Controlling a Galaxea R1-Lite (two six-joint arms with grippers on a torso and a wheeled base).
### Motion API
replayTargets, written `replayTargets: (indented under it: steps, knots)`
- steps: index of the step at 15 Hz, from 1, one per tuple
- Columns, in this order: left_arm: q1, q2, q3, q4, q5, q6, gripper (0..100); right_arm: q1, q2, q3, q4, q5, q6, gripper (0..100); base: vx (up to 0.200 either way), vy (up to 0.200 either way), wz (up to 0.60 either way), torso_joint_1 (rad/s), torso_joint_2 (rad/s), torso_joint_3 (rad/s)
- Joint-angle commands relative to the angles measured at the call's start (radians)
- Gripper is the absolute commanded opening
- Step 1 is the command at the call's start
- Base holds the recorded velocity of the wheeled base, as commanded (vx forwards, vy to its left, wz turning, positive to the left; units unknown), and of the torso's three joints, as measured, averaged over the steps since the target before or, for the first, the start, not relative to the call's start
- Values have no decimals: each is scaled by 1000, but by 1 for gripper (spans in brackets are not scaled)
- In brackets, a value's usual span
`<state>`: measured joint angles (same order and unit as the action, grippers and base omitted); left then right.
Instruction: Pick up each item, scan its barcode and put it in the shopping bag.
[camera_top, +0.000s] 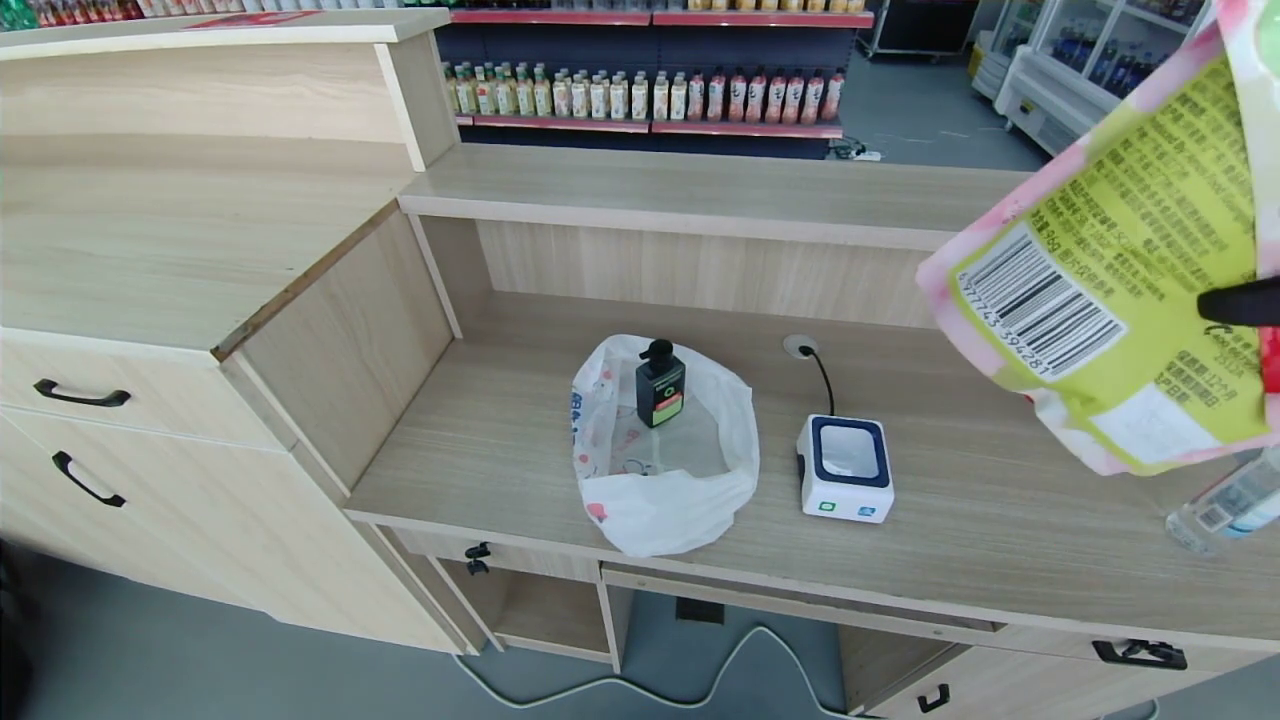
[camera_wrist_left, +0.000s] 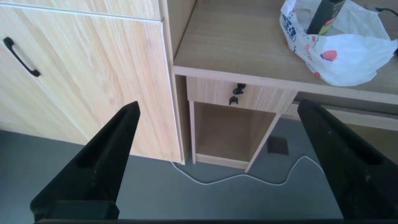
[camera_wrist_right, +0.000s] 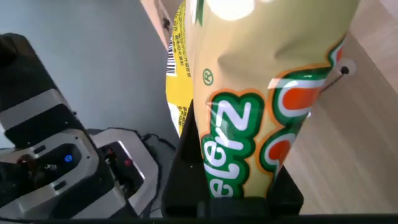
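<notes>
My right gripper is shut on a green and pink snack pouch, held high at the right with its barcode side facing the head camera. The same snack pouch stands between the fingers in the right wrist view. A white barcode scanner sits on the counter, below and left of the pouch. Left of the scanner lies the open white shopping bag with a dark pump bottle standing in it. My left gripper hangs open above the counter's front edge, off the bag's near side.
A clear water bottle lies at the counter's right edge. The scanner's black cable runs to a grommet at the back. A raised wooden ledge borders the rear, and drawers stand at the left.
</notes>
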<state>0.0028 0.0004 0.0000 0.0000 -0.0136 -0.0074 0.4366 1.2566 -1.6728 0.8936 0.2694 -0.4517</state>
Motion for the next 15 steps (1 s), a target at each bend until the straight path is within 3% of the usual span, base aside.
replayTargets:
  steps: [1,3,7,12,15]
  knots:
    - [0,0,0,0,0,0,100,-309,-86,251,-163,-9,-65,0,0,0,0,0,0,0]
    - [0,0,0,0,0,0,100,-464,-128,456,-384,-9,-67,0,0,0,0,0,0,0]
    - [0,0,0,0,0,0,100,-550,-184,777,-742,-12,-148,0,0,0,0,0,0,0]
    - [0,0,0,0,0,0,100,-592,-134,797,-786,-10,-282,0,0,0,0,0,0,0]
    - [0,0,0,0,0,0,100,-648,-92,778,-791,-33,-415,0,0,0,600,2,1,6]
